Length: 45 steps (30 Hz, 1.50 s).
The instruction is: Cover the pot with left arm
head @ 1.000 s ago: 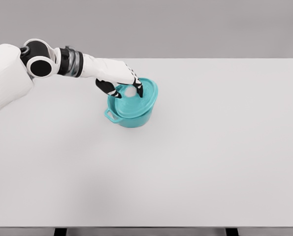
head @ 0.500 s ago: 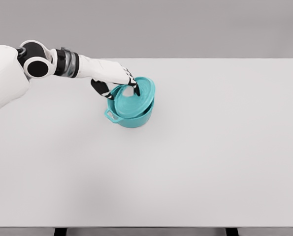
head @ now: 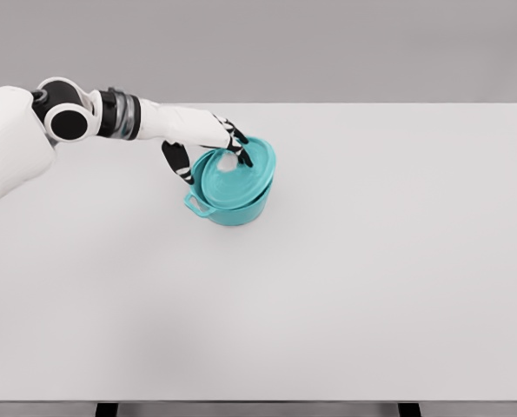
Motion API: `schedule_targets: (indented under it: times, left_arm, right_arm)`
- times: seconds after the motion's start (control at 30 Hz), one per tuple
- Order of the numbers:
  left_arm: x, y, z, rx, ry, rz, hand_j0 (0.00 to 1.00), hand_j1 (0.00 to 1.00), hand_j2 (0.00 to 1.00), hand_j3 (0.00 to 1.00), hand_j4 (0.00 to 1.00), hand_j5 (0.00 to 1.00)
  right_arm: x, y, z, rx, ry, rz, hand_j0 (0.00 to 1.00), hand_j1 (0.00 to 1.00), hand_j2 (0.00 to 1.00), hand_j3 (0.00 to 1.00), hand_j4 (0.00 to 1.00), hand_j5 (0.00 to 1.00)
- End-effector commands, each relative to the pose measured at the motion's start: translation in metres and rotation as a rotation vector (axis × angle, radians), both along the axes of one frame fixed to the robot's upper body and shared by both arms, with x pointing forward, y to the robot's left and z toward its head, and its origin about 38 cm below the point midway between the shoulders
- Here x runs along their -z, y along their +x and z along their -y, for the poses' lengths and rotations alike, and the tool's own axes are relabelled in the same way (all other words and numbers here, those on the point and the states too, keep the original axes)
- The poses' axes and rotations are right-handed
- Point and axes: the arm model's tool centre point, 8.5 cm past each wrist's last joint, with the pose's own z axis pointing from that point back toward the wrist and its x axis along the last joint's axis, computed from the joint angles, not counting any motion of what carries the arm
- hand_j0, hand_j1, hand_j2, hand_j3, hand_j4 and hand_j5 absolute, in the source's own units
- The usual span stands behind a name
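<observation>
Shifted slightly: lid (head: 234, 179), tilted on teal pot (head: 232, 207); left hand (head: 208, 143) open at white knob (head: 228, 162). Advice: level lid, then withdraw. Worktop (head: 371, 261) white.

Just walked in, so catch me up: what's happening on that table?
The left hand is open at the white knob of a teal lid on the teal pot on the table. The lid sits tilted on the rim, not yet flat. The right arm is out of view.
</observation>
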Motion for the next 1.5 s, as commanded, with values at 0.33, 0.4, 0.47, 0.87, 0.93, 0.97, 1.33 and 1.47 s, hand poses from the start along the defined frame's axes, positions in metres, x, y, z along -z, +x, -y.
schedule_targets:
  times: [0.33,0.4,0.47,0.87,0.93,0.97,1.33,1.47]
  left_arm:
    - [0.021,-0.004,-0.010,0.030,0.141,0.035,1.00,1.00,1.00,1.00,1.00,1.00]
    - [0.020,-0.003,-0.016,0.021,0.149,0.038,1.00,1.00,1.00,1.00,1.00,1.00]
    - [0.018,-0.002,-0.021,0.013,0.153,0.041,1.00,1.00,1.00,1.00,1.00,1.00]
    - [0.004,-0.005,-0.035,0.011,0.164,0.072,1.00,1.00,1.00,1.00,1.00,1.00]
    - [0.003,-0.008,-0.032,0.027,0.163,0.078,1.00,1.00,1.00,1.00,1.00,1.00]
    - [0.000,-0.010,-0.029,0.038,0.159,0.083,1.00,1.00,1.00,1.00,1.00,1.00]
    - [-0.005,-0.016,-0.018,0.077,0.146,0.099,1.00,1.00,1.00,1.00,1.00,1.00]
    - [-0.006,-0.016,-0.018,0.077,0.146,0.101,1.00,1.00,1.00,1.00,1.00,1.00]
  right_arm:
    - [0.000,0.000,0.000,0.001,0.000,-0.001,1.00,1.00,1.00,1.00,1.00,1.00]
    - [0.000,-0.001,0.000,-0.001,0.000,-0.001,1.00,1.00,1.00,1.00,1.00,1.00]
    - [0.000,0.000,0.000,0.001,0.000,-0.001,1.00,1.00,1.00,1.00,1.00,1.00]
    - [0.000,-0.001,0.000,0.001,0.000,-0.001,1.00,1.00,1.00,1.00,1.00,1.00]
    - [0.000,-0.001,0.000,0.001,0.000,-0.003,1.00,1.00,1.00,1.00,1.00,1.00]
    - [0.000,-0.001,0.000,-0.001,0.000,-0.001,1.00,1.00,1.00,1.00,1.00,1.00]
    - [0.000,-0.001,0.000,-0.001,0.000,-0.001,1.00,1.00,1.00,1.00,1.00,1.00]
    - [0.000,0.000,0.000,-0.001,0.000,0.000,1.00,1.00,1.00,1.00,1.00,1.00]
